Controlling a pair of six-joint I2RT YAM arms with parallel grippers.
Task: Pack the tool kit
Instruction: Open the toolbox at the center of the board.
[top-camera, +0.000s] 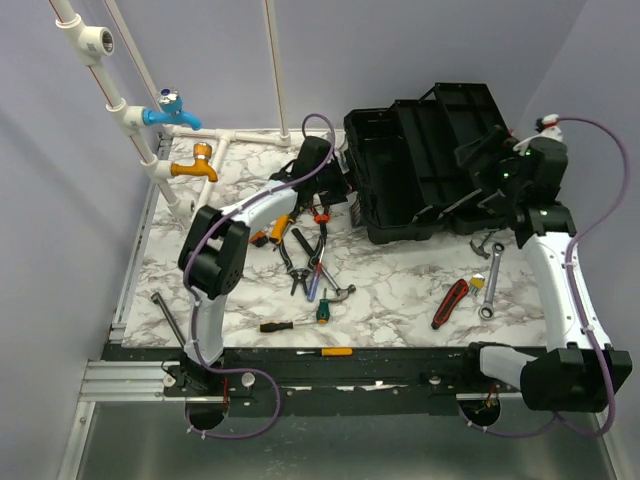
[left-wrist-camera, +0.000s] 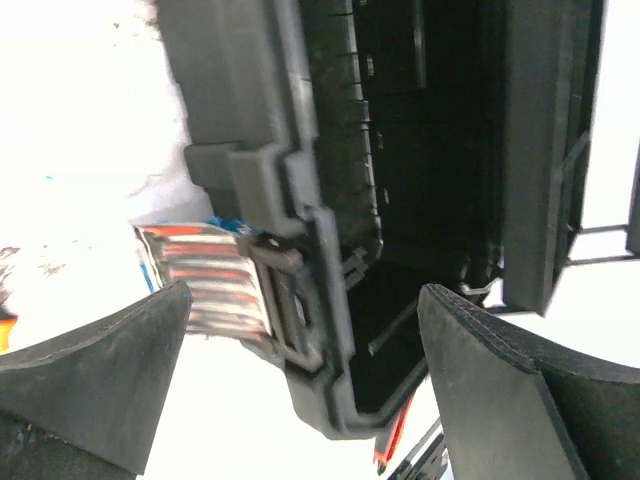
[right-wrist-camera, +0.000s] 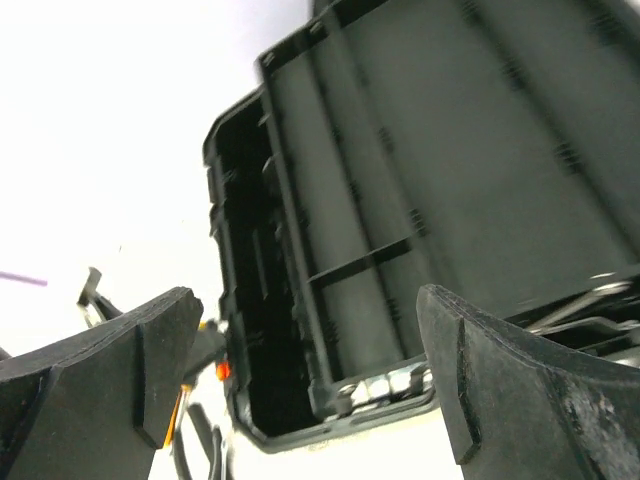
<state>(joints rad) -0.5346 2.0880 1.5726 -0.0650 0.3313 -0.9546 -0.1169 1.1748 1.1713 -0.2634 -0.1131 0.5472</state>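
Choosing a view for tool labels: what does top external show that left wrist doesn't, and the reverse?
Only top external: most of the loose tools on the table, such as the wrench and yellow-handled screwdriver; the right arm; the blue tap and orange tap.
Only left wrist: a close look at the shiny latch on the toolbox edge, framed by the open left gripper.
Both: the black toolbox, open.

Matt black plastic toolbox (top-camera: 420, 170), marble-look table (top-camera: 400, 290)
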